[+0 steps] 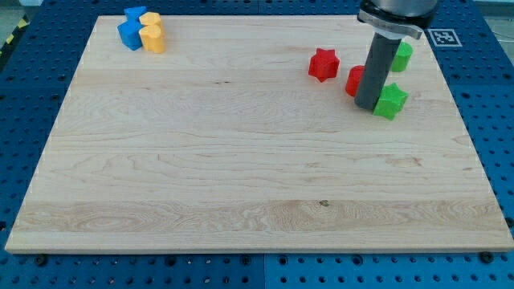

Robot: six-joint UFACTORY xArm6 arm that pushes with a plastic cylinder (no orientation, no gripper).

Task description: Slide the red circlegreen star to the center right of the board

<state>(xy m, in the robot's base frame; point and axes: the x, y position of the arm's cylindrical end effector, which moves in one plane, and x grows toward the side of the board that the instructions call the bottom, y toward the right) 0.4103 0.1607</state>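
My tip (368,107) stands at the view's upper right, at the end of the dark rod. A red circle block (354,80) is partly hidden behind the rod, on its left side. A green star (392,101) lies just to the right of the tip, touching or nearly touching the rod. Another green block (401,55) sits behind the rod, above the star; its shape is unclear. A red star (324,64) lies to the left of the red circle, apart from it.
A cluster of two blue blocks (130,32) and two yellow blocks (152,36) sits at the view's top left of the wooden board (241,160). The board's right edge is close to the green star. Blue pegboard surrounds the board.
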